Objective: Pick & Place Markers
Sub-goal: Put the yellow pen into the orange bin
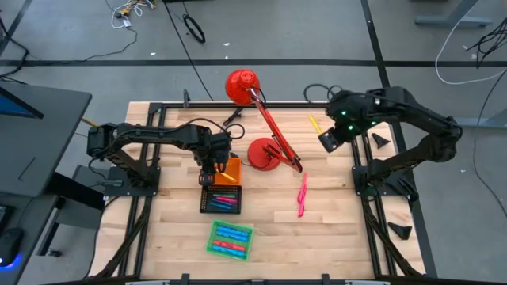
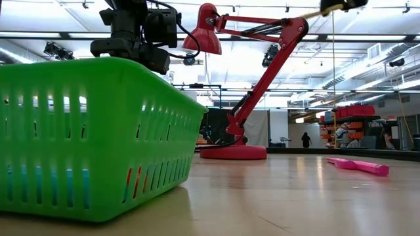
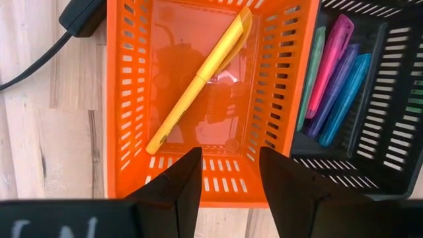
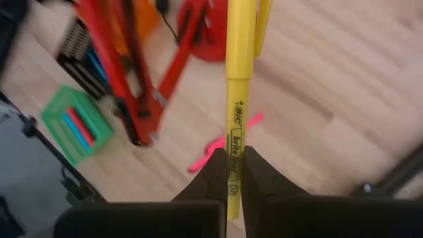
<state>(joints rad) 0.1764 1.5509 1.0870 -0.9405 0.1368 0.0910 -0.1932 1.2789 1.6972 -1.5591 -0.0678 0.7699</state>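
My right gripper (image 4: 230, 165) is shut on a yellow marker (image 4: 239, 59), high above the table's far right part; the low view shows the marker (image 2: 331, 8) at its very top. One pink marker lies flat on the wood right of the middle. My left gripper (image 3: 228, 175) hangs open, pointing down, over the orange tray (image 1: 231, 169). One yellow marker (image 3: 198, 79) lies aslant on that tray's floor. The black tray (image 1: 222, 199) holds pink, blue and green markers. The green tray (image 1: 230, 239) holds blue and red ones. My right gripper pinches the yellow marker's printed barrel (image 4: 233, 135) between its two fingertips, near one end. The fingers come from above, slanting down, and the marker's long part sticks out past them. The marker is lifted clear of the table, close to level in the low view.
A red desk lamp (image 1: 265, 131) stands between the arms, its base (image 1: 263, 154) just right of the orange tray and its arm slanting over the middle. The held marker's cap clip shows beside it. Bare wood lies along the near right.
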